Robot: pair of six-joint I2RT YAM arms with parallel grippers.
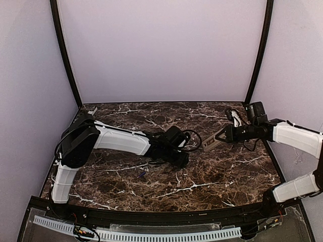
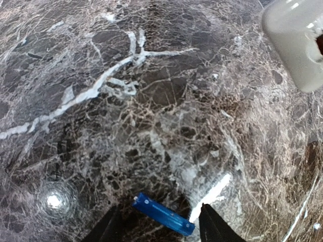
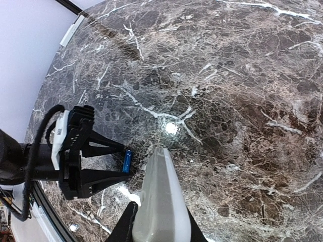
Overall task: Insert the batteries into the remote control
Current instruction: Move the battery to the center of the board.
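At 6 o'clock in the left wrist view, closest in, the left gripper (image 2: 159, 224) has its fingers (image 2: 213, 227) on either side of a battery (image 2: 163, 215). The battery lies slantwise across the gap, one end toward each finger. The jaws stand partly apart, and I cannot tell whether they are pressing on the battery's ends. In the right wrist view it spans the gap tip to tip, at 9 o'clock from the remote (image 3: 160, 196).

The battery looks light, rigid and smooth, a slim cylinder that would roll on the table (image 1: 227, 176) or squirt out of a loose pinch. Held by its ends it offers little to bear on. A hold across the middle of the barrel seems steadier and would leave both ends free for seating.

The right gripper (image 3: 159, 227) is clamped narrowly on one end of the remote. The remote is probably a light, stiff, slick plastic shell. I cannot see its battery bay.

A second battery (image 1: 142, 174) lies loose at 7 o'clock from the left gripper, well apart. A pale bar (image 1: 92, 110) sits in the far left corner, out of the way. A looped cable (image 1: 193, 137) hangs between the two wrists. With the grippers this near each other, crowding looks like the main obstacle.
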